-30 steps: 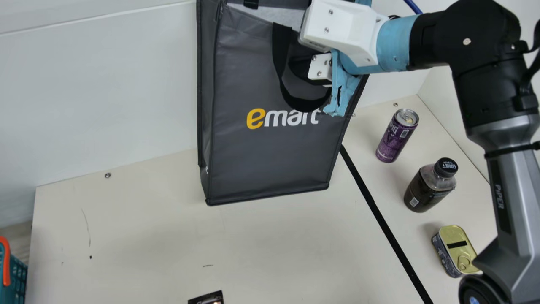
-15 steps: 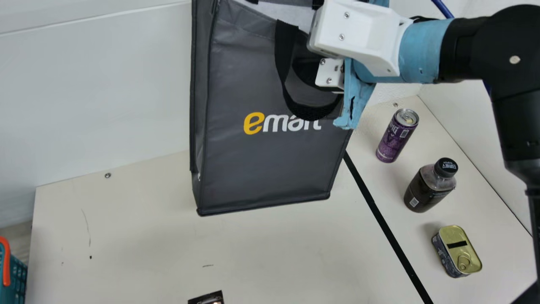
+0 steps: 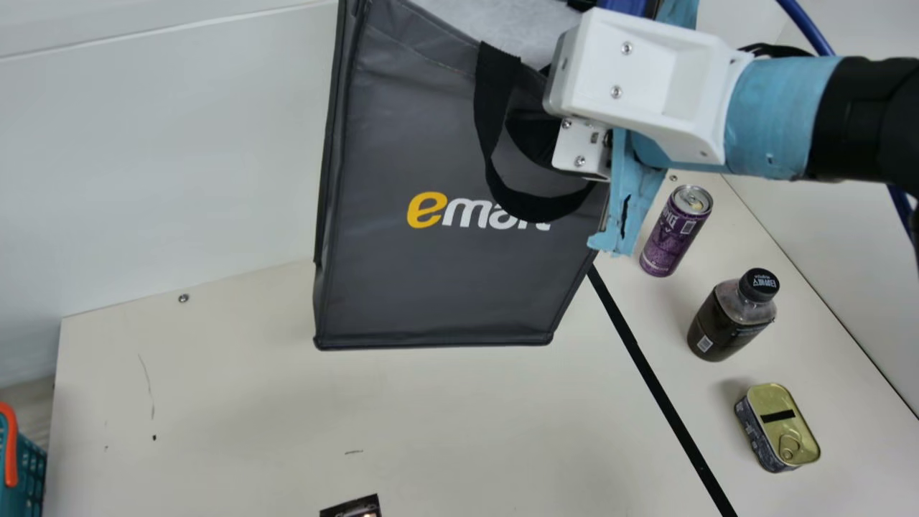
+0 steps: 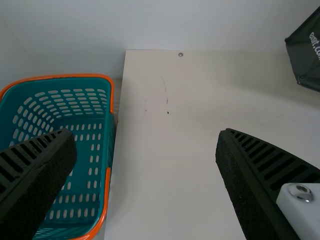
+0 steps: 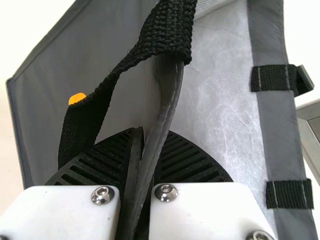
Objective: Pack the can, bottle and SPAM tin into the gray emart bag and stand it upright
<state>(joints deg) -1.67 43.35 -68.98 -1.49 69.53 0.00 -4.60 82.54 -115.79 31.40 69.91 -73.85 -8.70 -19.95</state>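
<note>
While my right jaws clamp tightly on the emart bag (image 3: 438, 287), twelve o'clock, main view, my left jaws gape empty; can (image 3: 668, 237), bottle (image 3: 725, 323), SPAM tin (image 3: 779, 427): three to four o'clock. Apparent step: bag placement; next, lower it level.

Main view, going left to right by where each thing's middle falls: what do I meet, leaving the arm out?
Teal basket → gray emart bag → purple can → dark bottle → tin.
</note>
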